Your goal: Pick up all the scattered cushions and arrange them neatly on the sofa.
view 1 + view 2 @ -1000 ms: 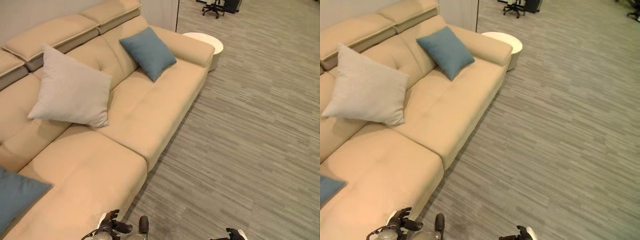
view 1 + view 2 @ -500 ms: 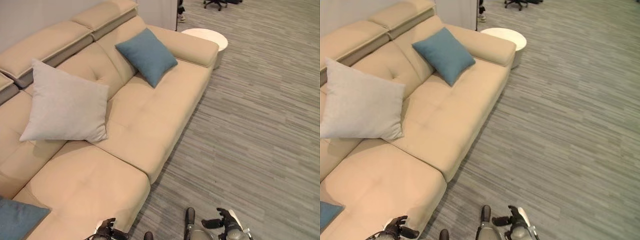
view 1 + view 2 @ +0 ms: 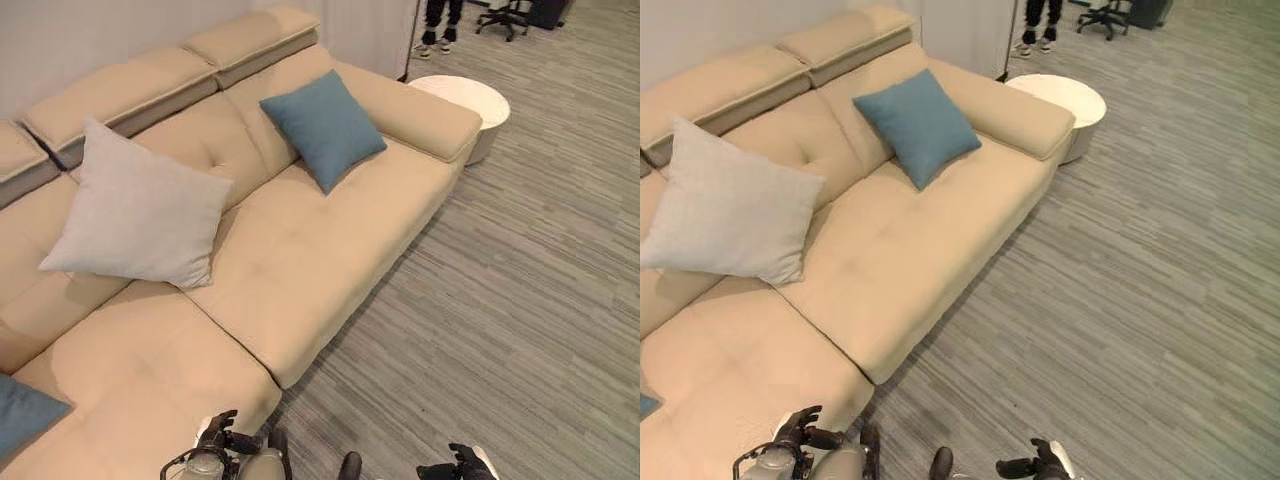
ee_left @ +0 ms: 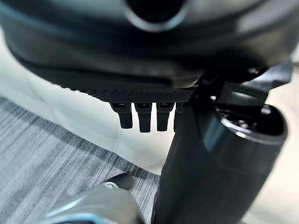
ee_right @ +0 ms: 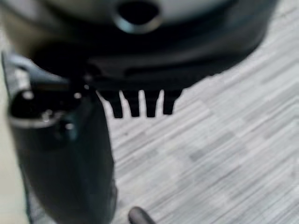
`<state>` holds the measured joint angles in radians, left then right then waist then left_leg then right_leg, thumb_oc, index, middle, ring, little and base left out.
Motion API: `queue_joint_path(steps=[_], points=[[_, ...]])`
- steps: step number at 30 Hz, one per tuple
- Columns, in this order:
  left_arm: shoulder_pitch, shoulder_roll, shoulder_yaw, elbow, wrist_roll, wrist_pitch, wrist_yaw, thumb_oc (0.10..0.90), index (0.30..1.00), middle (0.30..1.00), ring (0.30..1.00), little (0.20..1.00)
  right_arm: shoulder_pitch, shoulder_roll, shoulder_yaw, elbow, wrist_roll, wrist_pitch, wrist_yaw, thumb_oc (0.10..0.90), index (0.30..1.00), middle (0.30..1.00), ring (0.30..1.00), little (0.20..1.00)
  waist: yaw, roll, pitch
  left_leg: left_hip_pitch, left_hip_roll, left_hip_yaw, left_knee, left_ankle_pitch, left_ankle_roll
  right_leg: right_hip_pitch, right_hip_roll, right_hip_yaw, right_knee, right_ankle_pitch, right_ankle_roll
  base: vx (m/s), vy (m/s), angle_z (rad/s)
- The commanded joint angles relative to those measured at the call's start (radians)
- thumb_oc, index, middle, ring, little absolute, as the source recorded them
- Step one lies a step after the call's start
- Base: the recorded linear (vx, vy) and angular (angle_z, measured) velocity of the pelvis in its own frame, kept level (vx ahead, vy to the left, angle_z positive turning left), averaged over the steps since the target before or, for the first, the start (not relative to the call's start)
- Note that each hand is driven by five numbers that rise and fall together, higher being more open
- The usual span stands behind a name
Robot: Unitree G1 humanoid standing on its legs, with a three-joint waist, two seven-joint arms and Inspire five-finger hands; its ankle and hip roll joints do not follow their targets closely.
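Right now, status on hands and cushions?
Left robot hand and right robot hand open, empty. Grey cushion and blue cushion on sofa. Person by round table.

A round white side table (image 3: pixel 462 102) stands on the floor just beside the far armrest end of the seating. The floor (image 3: pixel 520 300) is grey carpet with a fine streaked pattern, running across the right side of the room. Behind the table, a person's legs (image 3: pixel 437 22) in dark trousers and dark shoes with pale soles stand near a pale wall (image 3: pixel 90 35). A black office chair base (image 3: pixel 505 15) on castors sits further back.
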<state>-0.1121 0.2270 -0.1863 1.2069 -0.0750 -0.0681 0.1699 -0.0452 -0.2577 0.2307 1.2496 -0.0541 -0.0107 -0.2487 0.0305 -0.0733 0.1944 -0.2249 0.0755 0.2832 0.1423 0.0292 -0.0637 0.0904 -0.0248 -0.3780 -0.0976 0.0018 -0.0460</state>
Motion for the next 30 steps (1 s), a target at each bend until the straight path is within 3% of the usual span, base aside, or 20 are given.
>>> queue_joint_path(steps=[1,5,6,8,10,13,14,15,16,17,21,25,26,30], points=[[0.044,-0.018,-0.031,0.017,0.036,-0.002,0.004,0.800,0.900,0.900,0.900,0.900,-0.019,-0.044,0.000,-0.010,0.018,-0.015,-0.026,0.800,0.900,0.900,0.900,0.900,0.011,0.015,-0.023,0.008,-0.025,0.027,0.041,-0.036,0.035,0.019,-0.018,0.081,0.098,-0.151,0.098,0.24,0.088,0.42],[0.064,-0.020,-0.012,0.023,0.024,-0.002,0.004,0.800,0.900,0.900,0.900,0.900,-0.012,-0.035,0.011,-0.007,-0.002,-0.015,-0.021,0.800,0.900,0.900,0.900,0.900,0.025,0.017,-0.044,0.047,-0.064,-0.012,-0.016,-0.048,0.057,0.032,-0.018,0.079,0.132,-0.173,0.111,0.20,0.089,-0.08],[0.071,-0.012,-0.001,0.023,0.022,-0.002,0.002,0.800,0.900,0.900,0.900,0.900,-0.012,-0.031,0.017,-0.006,-0.030,-0.013,-0.014,0.800,0.900,0.900,0.900,0.900,0.044,0.007,-0.067,0.099,-0.088,-0.022,-0.055,-0.071,0.081,0.024,-0.045,0.065,0.222,-0.176,0.141,0.21,0.092,-0.05],[0.071,-0.010,0.002,0.021,0.021,-0.002,0.000,0.800,0.900,0.900,0.900,0.900,-0.014,-0.029,0.016,-0.005,-0.036,-0.012,-0.013,0.800,0.900,0.900,0.900,0.900,0.049,0.008,-0.069,0.120,-0.095,-0.031,-0.072,-0.078,0.091,0.005,-0.062,0.057,0.284,-0.168,0.160,0.19,0.105,0.19],[0.060,0.006,0.000,0.002,0.021,-0.005,0.001,0.800,0.900,0.900,0.900,0.900,-0.027,-0.025,0.018,-0.022,-0.040,-0.013,-0.009,0.800,0.900,0.900,0.900,0.900,0.029,0.021,-0.046,0.171,-0.106,-0.089,-0.108,-0.078,0.115,-0.112,-0.090,0.086,0.525,-0.092,0.206,0.14,0.090,0.36],[0.057,0.012,-0.002,0.000,0.019,-0.010,0.003,0.800,0.900,0.900,0.900,0.900,-0.032,-0.019,0.018,-0.030,-0.034,-0.019,-0.006,0.800,0.900,0.900,0.900,0.900,0.016,0.032,-0.043,0.200,-0.111,-0.135,-0.145,-0.071,0.116,-0.155,-0.085,0.133,0.562,-0.091,0.203,0.08,0.001,0.92],[0.055,0.013,-0.003,0.001,0.019,-0.013,0.005,0.800,0.900,0.900,0.900,0.900,-0.036,-0.018,0.020,-0.033,-0.032,-0.021,-0.007,0.800,0.900,0.900,0.900,0.900,0.013,0.038,-0.046,0.206,-0.111,-0.157,-0.158,-0.066,0.113,-0.171,-0.080,0.156,0.536,-0.094,0.191,0.16,-0.062,1.02],[0.051,0.013,-0.007,0.001,0.014,-0.016,0.007,0.800,0.900,0.900,0.900,0.900,-0.046,-0.020,0.026,-0.040,-0.028,-0.021,-0.007,0.800,0.900,0.900,0.900,0.900,0.002,0.043,-0.037,0.222,-0.115,-0.201,-0.166,-0.066,0.111,-0.199,-0.066,0.220,0.460,-0.113,0.171,0.12,-0.063,0.71],[0.051,0.013,-0.007,0.001,0.014,-0.016,0.007,0.800,0.900,0.900,0.900,0.900,-0.046,-0.020,0.026,-0.040,-0.028,-0.021,-0.007,0.800,0.900,0.900,0.900,0.900,0.002,0.044,-0.039,0.218,-0.114,-0.200,-0.165,-0.065,0.111,-0.201,-0.064,0.220,0.456,-0.109,0.170,0.13,-0.069,0.69],[0.048,0.012,-0.010,0.004,0.014,-0.017,0.008,0.800,0.900,0.900,0.900,0.900,-0.051,-0.021,0.027,-0.044,-0.022,-0.021,-0.006,0.800,0.900,0.900,0.900,0.900,-0.007,0.044,-0.035,0.226,-0.121,-0.225,-0.165,-0.069,0.112,-0.221,-0.047,0.269,0.407,-0.101,0.166,0.09,-0.049,0.63],[0.036,0.008,-0.014,0.025,0.017,-0.025,0.016,0.800,0.900,0.900,0.900,0.900,-0.054,-0.021,0.030,-0.049,-0.013,-0.014,-0.004,0.800,0.900,0.900,0.900,0.900,-0.042,0.037,-0.018,0.247,-0.153,-0.334,-0.158,-0.092,0.104,-0.290,-0.006,0.472,0.249,-0.015,0.192,0.13,-0.102,0.65],[0.030,0.007,-0.019,0.033,0.018,-0.028,0.013,0.800,0.900,0.900,0.900,0.900,-0.048,-0.022,0.025,-0.040,-0.017,-0.014,0.000,0.800,0.900,0.900,0.900,0.900,-0.052,0.029,-0.012,0.260,-0.165,-0.381,-0.139,-0.113,0.092,-0.271,-0.034,0.449,0.209,0.006,0.196,0.12,-0.143,1.15],[0.035,0.002,-0.015,0.043,0.016,-0.025,0.011,0.800,0.900,0.900,0.900,0.900,-0.043,-0.022,0.021,-0.024,-0.023,-0.016,0.005,0.800,0.900,0.900,0.900,0.900,-0.046,0.019,-0.027,0.261,-0.157,-0.406,-0.132,-0.123,0.072,-0.234,-0.049,0.404,0.181,0.004,0.185,0.14,-0.274,1.10],[0.040,0.001,-0.019,0.043,0.016,-0.024,0.006,0.800,0.900,0.900,0.900,0.900,-0.044,-0.029,0.019,-0.016,-0.025,-0.022,0.006,0.800,0.900,0.900,0.900,0.900,-0.039,0.017,-0.044,0.260,-0.128,-0.433,-0.147,-0.116,0.048,-0.189,-0.044,0.346,0.156,-0.016,0.168,0.12,-0.284,0.67]])
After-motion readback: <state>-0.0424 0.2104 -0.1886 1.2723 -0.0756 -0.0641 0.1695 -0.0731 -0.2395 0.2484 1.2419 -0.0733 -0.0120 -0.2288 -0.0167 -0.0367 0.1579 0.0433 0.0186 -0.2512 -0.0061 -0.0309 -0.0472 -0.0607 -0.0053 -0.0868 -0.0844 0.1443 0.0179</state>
